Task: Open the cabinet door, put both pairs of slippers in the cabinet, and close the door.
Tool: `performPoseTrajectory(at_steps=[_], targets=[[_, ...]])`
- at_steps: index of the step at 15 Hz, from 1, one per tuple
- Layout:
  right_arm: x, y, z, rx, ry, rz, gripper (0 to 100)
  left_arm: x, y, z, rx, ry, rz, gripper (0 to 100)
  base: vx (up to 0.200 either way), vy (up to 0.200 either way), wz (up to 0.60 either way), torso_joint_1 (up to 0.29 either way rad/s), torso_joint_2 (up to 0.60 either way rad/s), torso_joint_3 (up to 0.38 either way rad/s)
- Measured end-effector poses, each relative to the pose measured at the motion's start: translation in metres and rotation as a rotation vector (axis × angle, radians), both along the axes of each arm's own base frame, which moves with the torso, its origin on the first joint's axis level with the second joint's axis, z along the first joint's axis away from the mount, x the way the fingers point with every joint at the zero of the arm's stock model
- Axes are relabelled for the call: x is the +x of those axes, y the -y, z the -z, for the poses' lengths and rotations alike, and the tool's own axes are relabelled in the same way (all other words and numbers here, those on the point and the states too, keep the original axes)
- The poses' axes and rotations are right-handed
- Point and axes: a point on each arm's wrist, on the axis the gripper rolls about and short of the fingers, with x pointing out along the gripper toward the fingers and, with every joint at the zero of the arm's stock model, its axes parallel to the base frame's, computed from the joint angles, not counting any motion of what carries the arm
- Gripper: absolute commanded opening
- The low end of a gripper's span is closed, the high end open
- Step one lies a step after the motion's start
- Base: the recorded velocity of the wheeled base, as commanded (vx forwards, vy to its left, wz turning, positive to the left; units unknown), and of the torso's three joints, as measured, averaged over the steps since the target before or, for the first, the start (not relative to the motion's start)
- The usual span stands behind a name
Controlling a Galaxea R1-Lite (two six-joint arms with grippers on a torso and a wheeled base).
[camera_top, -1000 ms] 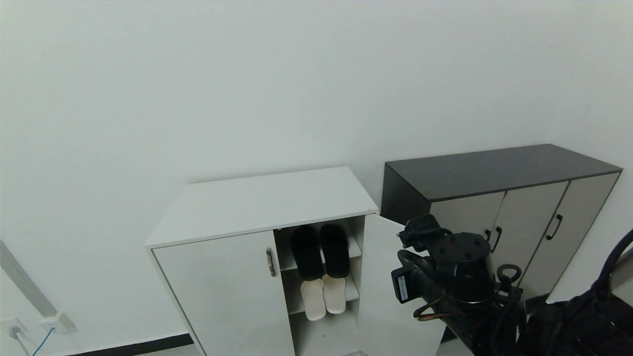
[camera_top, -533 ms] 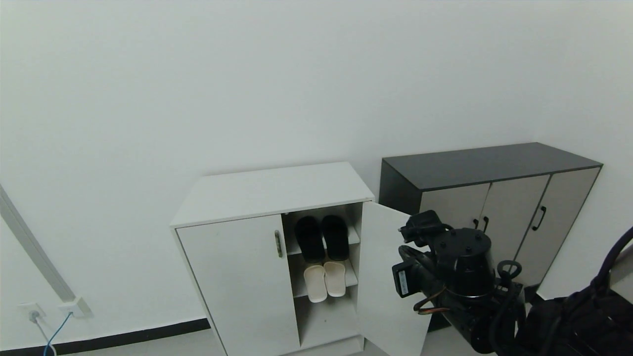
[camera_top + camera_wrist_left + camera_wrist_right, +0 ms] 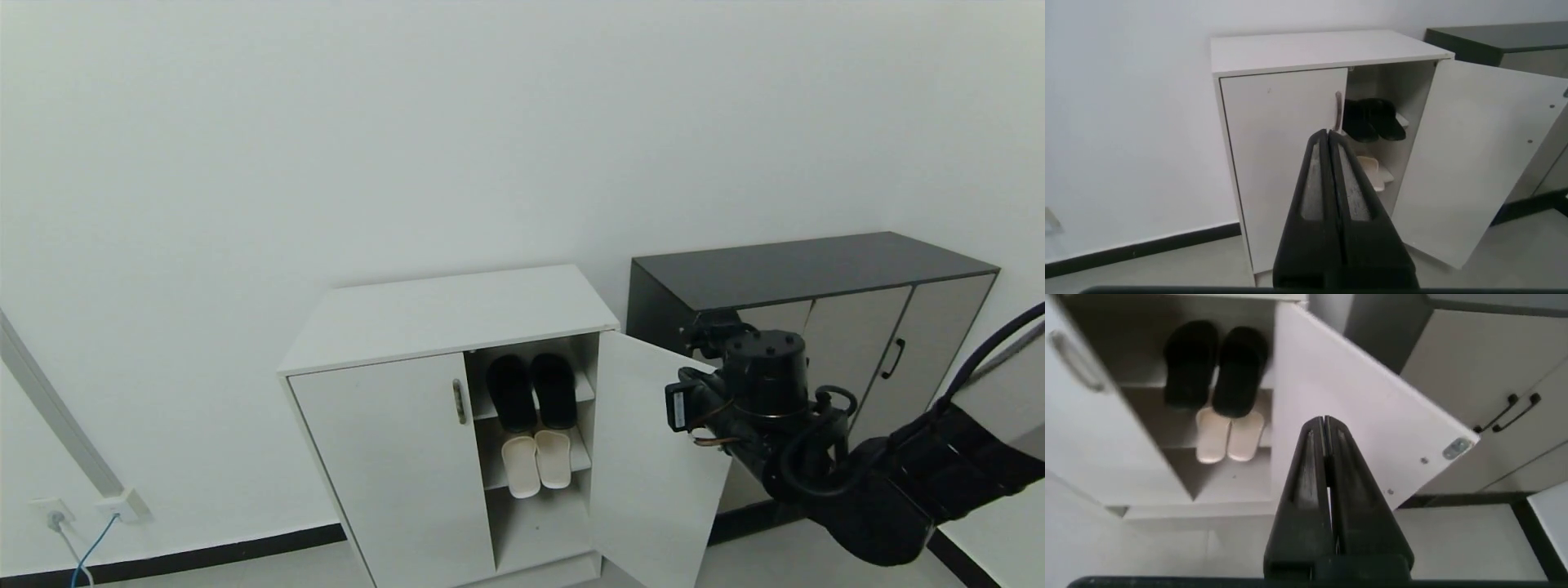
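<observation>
Door (image 3: 653, 465) of the cabinet (image 3: 445, 314) stood swung out to the right, at the same angle as half a second before. Black slippers (image 3: 531, 390) lay side by side on the upper shelf (image 3: 581, 394) inside. White slippers (image 3: 535, 461) lay on the shelf below, their near ends overhanging its front edge. Left door (image 3: 392, 474) was shut.

Right arm (image 3: 763, 384) had moved since the earlier frame. Its wrist was now level with the upper part of the door, in front of the dark cabinet (image 3: 808, 265), and the forearm came in from the right edge. The head view had shifted as a whole a second ago and barely at all since; slippers and cabinets kept their places.

Right pincer (image 3: 1325, 420) was clenched on nothing, fingers pressed together, aimed at the inner face of the open door; whether it touched could not be told. Left pincer (image 3: 1328, 132) was likewise clenched and empty, aimed toward the handle (image 3: 1337, 110) of the left door and held well short of it.

White label (image 3: 676, 408) on the right wrist: print too small to read.
</observation>
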Motion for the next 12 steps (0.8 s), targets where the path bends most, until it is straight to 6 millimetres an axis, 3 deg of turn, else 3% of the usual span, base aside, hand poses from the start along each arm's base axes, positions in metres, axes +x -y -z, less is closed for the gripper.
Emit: performPoseTrajectory(at_steps=[8,12], targets=[[0.050,0.037,-0.002,0.085,-0.100,0.075,0,0.000,0.000,0.000,0.000,0.000,0.000,0,0.000,0.000,0.00,0.000,0.00,0.000],[0.079,0.063,0.006,0.102,-0.104,0.133,0,0.000,0.000,0.000,0.000,0.000,0.000,0,0.000,0.000,0.00,0.000,0.00,0.000]])
